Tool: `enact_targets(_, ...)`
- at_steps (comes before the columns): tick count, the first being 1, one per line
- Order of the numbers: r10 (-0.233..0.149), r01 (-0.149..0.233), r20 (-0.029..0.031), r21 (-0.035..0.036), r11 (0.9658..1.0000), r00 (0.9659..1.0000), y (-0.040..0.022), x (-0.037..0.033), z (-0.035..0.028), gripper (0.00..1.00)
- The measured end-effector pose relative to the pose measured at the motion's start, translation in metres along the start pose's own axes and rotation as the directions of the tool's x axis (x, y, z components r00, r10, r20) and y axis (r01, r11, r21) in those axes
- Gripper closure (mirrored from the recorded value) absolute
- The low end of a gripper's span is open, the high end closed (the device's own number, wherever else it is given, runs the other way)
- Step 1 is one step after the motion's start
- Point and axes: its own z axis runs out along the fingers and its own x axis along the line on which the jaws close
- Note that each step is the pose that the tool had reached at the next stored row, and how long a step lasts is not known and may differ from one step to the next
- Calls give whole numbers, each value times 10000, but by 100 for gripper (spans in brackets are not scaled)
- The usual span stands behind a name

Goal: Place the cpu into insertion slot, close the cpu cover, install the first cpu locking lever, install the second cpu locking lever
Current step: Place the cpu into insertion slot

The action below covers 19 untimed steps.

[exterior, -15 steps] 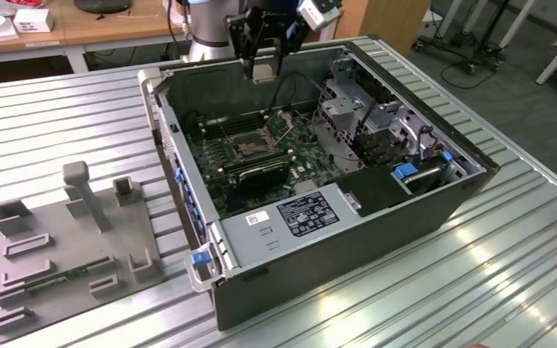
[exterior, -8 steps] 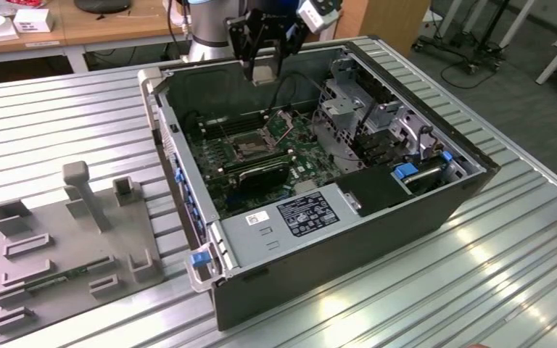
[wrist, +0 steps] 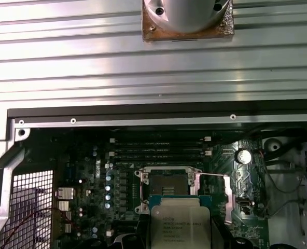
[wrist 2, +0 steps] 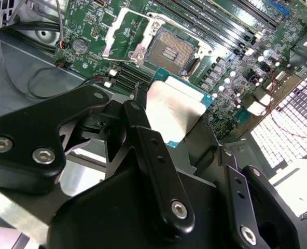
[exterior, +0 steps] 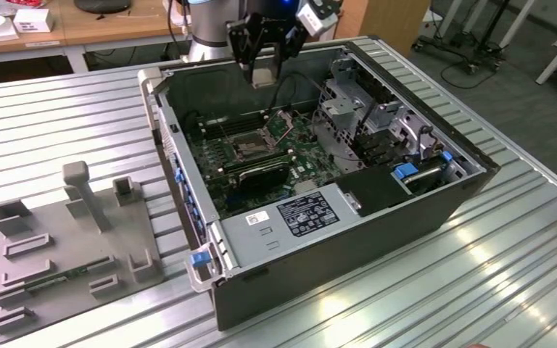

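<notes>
My gripper point(exterior: 262, 71) hangs over the open computer case point(exterior: 452, 196), shut on the cpu point(wrist 2: 171, 111), a pale silvery square chip with a green edge. In both wrist views the chip point(wrist: 179, 225) sits between my black fingers point(wrist 2: 148, 150). It is above the green board and apart from it. Just beyond it is the insertion slot point(wrist 2: 171, 50), a dark square socket with a metal rim point(wrist: 169, 184), bare inside. The cpu cover point(wrist 2: 110, 39) stands swung open at the socket's side. In the exterior view the socket point(exterior: 249, 147) lies below my gripper, nearer the camera.
Long black memory slots point(wrist 2: 231, 13) run beside the socket. A metal drive cage point(exterior: 376, 123) with cables fills the case toward the exterior view's right. A grey fixture plate point(exterior: 66, 246) with upright holders lies on the slatted metal table point(exterior: 472, 290) at the exterior view's left.
</notes>
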Motion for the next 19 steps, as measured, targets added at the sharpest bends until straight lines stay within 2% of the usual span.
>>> enact_targets(19,0,0,-1,2,10000,10000,-16,29,170,46)
